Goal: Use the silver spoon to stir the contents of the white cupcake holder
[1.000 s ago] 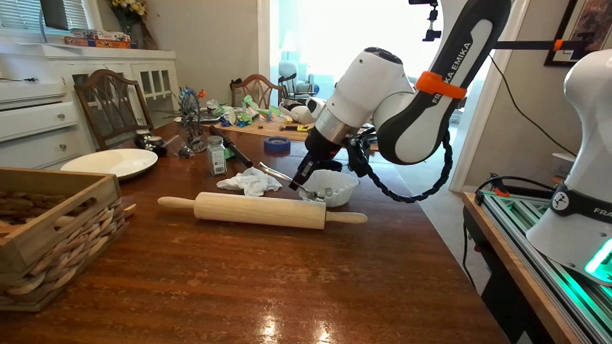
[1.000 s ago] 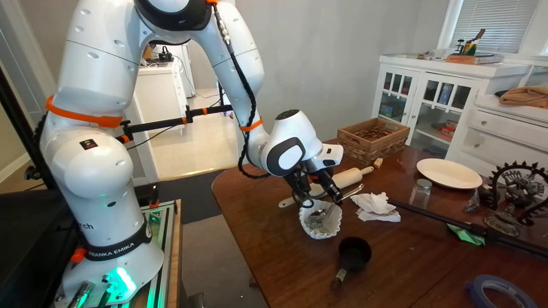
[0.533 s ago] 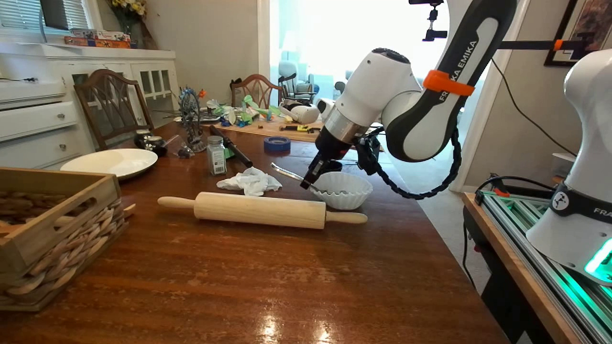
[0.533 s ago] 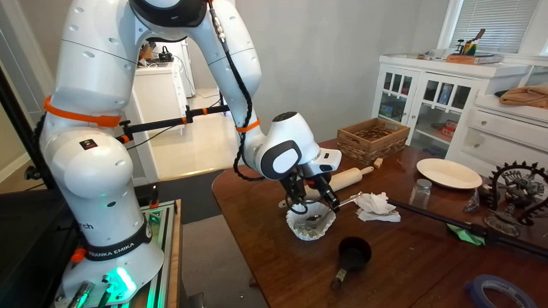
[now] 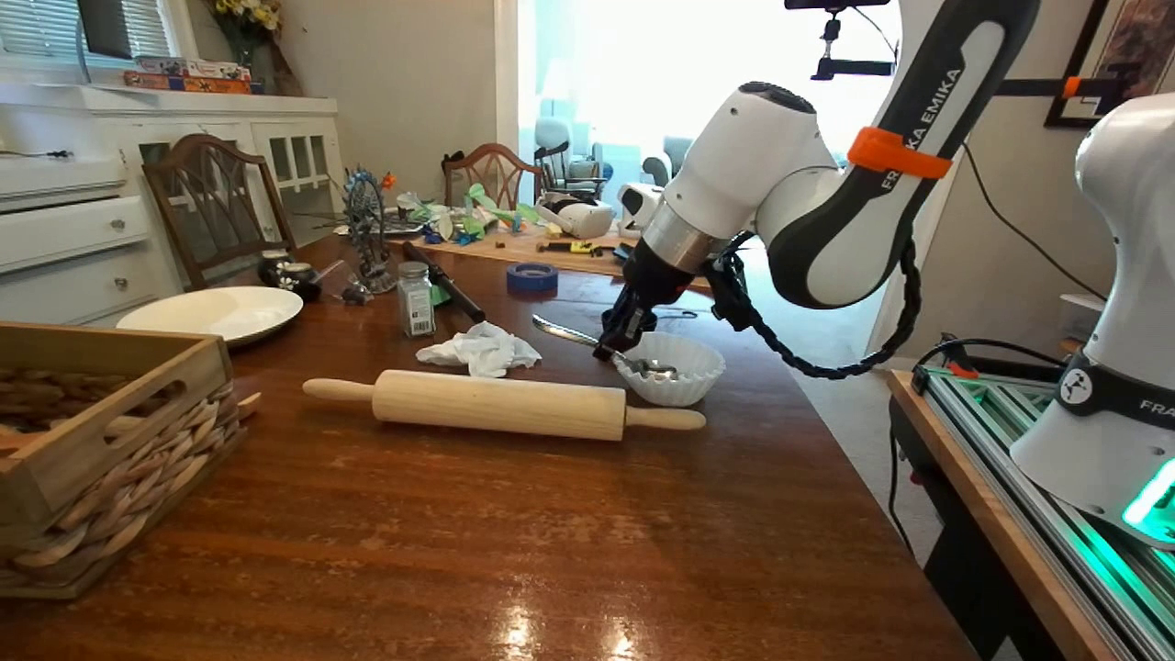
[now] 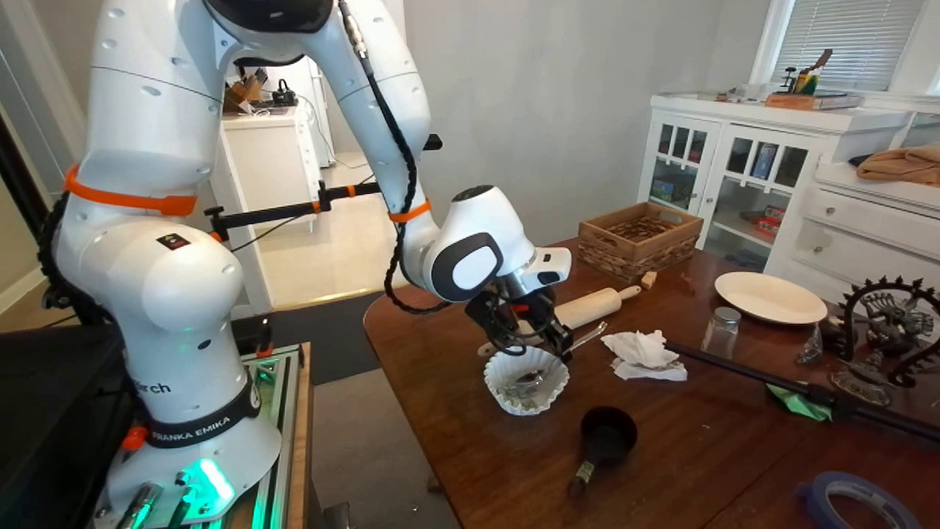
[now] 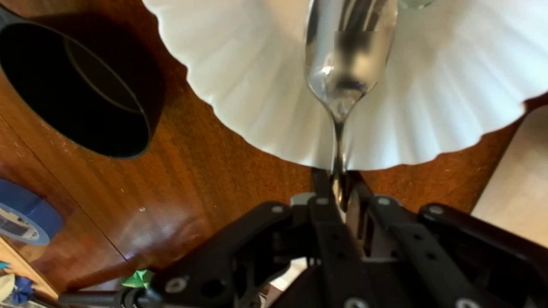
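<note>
A tilted silver metal spoon (image 7: 341, 103), its bowl inside a round fluted white cupcake holder (image 7: 274, 94), handle crossing the rim toward six o'clock in the wrist view, holder upright

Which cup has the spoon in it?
The white cupcake holder with the wavy rim: the silver spoon reaches into it, not into the black cup.

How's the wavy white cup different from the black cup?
The white cup is wider than the black cup. The white cup's rim is wavy; the black cup's is smooth. The silver spoon is in the white cup, not the black cup. Both have open, round tops.
</note>
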Robot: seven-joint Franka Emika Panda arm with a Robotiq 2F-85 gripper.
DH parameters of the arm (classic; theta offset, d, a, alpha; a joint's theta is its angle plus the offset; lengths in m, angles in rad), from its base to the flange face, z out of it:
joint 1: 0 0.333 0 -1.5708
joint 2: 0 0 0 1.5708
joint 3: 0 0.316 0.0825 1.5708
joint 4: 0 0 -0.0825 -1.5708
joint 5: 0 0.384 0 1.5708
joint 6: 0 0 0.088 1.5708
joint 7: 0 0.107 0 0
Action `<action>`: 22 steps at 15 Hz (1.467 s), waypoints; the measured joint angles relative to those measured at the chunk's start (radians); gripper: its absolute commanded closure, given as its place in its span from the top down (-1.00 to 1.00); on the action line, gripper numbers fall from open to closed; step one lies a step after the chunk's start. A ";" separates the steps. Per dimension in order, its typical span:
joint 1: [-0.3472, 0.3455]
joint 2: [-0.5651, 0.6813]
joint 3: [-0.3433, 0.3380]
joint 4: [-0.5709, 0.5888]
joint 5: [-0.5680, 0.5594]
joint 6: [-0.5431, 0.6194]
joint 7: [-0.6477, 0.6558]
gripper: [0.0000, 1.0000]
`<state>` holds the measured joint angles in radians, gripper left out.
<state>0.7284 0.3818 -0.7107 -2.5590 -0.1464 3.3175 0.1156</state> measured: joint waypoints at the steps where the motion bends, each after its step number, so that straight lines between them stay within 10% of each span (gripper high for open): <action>1: 0.072 -0.001 -0.052 -0.014 0.000 0.012 -0.017 -0.93; 5: 0.350 0.010 -0.269 -0.071 0.028 0.138 -0.057 -0.93; 10: 0.536 0.030 -0.439 -0.130 0.115 0.218 -0.086 -0.93; 15: 0.574 0.039 -0.485 -0.200 0.191 0.251 -0.077 -0.73; 22: 0.571 0.042 -0.483 -0.194 0.192 0.253 -0.077 -0.93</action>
<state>1.2996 0.4238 -1.1941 -2.7533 0.0460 3.5701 0.0388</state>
